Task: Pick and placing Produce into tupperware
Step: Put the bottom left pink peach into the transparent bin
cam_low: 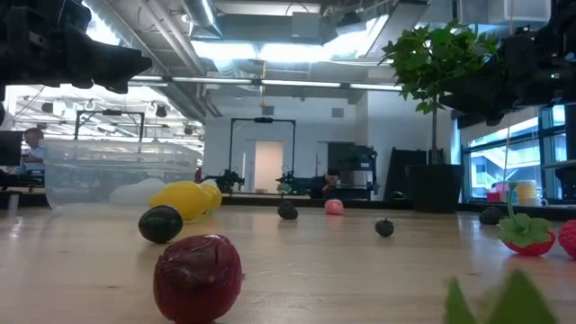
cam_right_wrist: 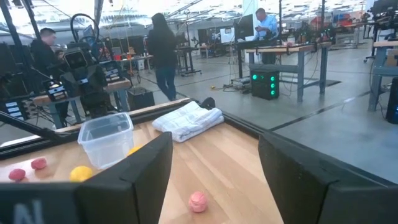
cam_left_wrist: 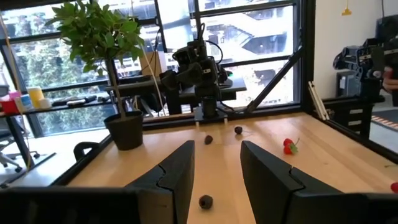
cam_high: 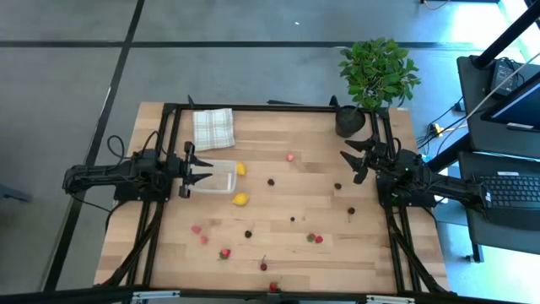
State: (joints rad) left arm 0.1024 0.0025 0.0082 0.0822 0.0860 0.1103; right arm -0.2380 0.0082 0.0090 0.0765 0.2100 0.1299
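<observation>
- The small clear rectangular plastic tupperware (cam_high: 214, 176) sat just in front of the left gripper (cam_high: 201, 170), whose parted fingers reached its near end; a grip could not be confirmed.
- The tupperware looked empty; two yellow lemon-like pieces (cam_high: 240, 199) lay just beyond its far side.
- The right gripper (cam_high: 353, 162) hovered wide open, holding nothing, a pink strawberry-like piece (cam_right_wrist: 198, 201) ahead of it.
- Only the low view showed a dark red cherry-like piece (cam_low: 198, 276) close up.
- Wood with a few small dark pieces and a pink one on it lay between the grippers.
</observation>
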